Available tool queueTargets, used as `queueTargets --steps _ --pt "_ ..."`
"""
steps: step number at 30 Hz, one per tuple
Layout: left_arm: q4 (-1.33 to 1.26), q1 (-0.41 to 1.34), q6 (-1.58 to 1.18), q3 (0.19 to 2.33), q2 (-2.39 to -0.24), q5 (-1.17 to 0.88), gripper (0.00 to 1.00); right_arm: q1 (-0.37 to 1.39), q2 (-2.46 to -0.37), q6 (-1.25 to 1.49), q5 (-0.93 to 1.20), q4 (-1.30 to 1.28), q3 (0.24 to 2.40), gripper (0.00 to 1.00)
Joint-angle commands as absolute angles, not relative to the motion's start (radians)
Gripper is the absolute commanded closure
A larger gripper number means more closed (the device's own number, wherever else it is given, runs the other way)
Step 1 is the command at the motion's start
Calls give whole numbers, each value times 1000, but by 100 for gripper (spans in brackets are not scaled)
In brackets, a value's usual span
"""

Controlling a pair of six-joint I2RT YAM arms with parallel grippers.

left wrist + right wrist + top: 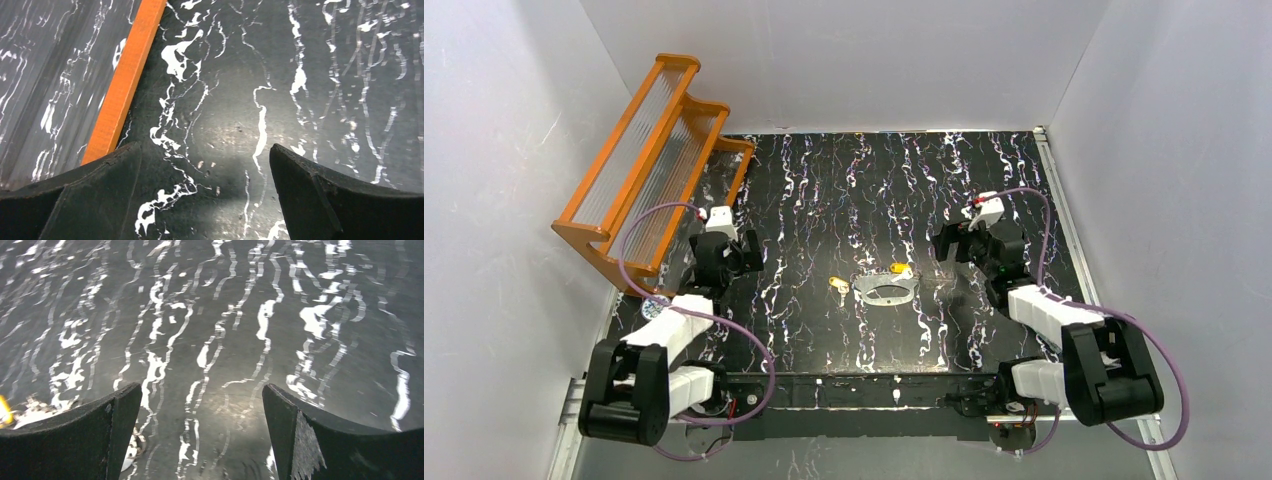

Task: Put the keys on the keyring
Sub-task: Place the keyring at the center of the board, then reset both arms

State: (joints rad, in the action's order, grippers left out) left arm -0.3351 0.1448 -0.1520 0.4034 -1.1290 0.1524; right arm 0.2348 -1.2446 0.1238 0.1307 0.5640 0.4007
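- Left claw [205, 165] is hovering over the black, white-veined tabletop [310, 60] with its jaws standing wide apart and nothing between them. Both of its dark fingers [95, 200] are showing at the bottom of its wrist view.
- An orange rail of the wooden rack [125, 85] is running diagonally past the left-hand finger in that view.
- Right claw [197, 405] is likewise hanging with its jaws spread wide and gripping nothing, with only the marbled surface showing in the gap.
- A sliver of yellow is peeking in at the left edge of the right wrist view, too cut off to name.
- Seen from above, the left claw is sitting at the table's left side, just beside the rack's near end. The right claw is sitting at the right side, pointing toward the middle.
- Keyring [884, 292] is lying flat near the middle of the table, between the two claws and touched by neither. It is nearer the right claw.
- First key [901, 269] is lying at the keyring's far right rim, its yellow-orange head touching or just beside the band.
- Second key [838, 285] is lying just beside the keyring's left end.
- Whether either key is threaded onto the band is too small to tell.
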Motion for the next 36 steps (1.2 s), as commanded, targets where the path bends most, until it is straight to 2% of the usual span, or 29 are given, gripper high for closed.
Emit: queueTargets --steps 1,8,10,17,20,25,28,33,36 --pt "-535 143 -85 354 -1201 297 2 231 -1184 84 -137 573 369 1" --pt "-812 141 -33 320 -1424 321 2 224 -1243 37 -282 809 234 1" --pt "-907 141 -13 319 -1484 317 2 216 -1273 5 -284 970 174 1" --pt "-1264 102 7 249 -1668 231 1 193 -1353 -33 -240 1172 146 1" --pt "-1274 101 23 246 -1677 192 2 181 -1401 -60 -217 1230 147 1" --pt "-1257 101 24 255 -1677 192 2 116 -1612 -18 -215 1469 137 1" --pt "-1250 101 23 260 -1678 185 2 78 -1592 29 -177 1238 233 1" --pt "-1254 104 36 248 -1667 148 2 57 -1596 45 -168 1231 242 1" --pt "-1382 145 83 177 -1666 165 2 57 -1598 44 -169 1237 242 1"
